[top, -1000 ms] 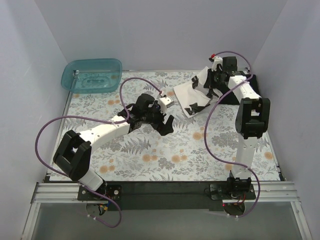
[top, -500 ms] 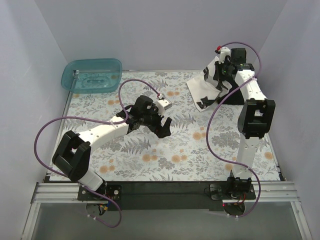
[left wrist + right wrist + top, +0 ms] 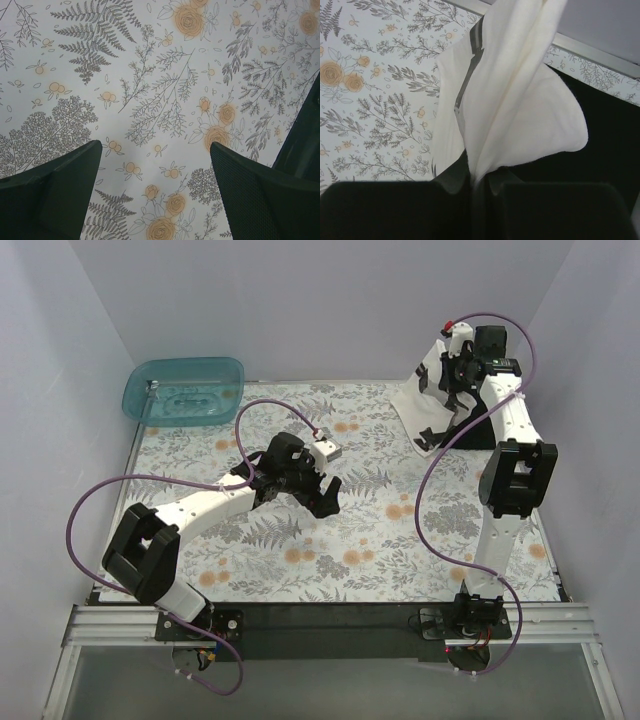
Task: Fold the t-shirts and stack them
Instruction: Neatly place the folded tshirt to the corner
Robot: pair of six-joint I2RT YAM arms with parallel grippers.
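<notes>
- Right end effector (image 3: 479, 186), closed, pinches the cream t-shirt (image 3: 520, 110), which hangs at the upper right of the top view.
- Black t-shirt (image 3: 615, 145) lies beside it.
- Left end effector (image 3: 156, 150) gapes wide above the floral surface (image 3: 150, 65).

Cream t-shirt (image 3: 520, 100): top cut off at right wrist view's upper edge.
Black t-shirt (image 3: 612, 135): runs past right edge; partly behind pale fabric.
Left gripper (image 3: 156, 150) fingers (image 3: 55, 195): 2 bases cut off below.
</notes>
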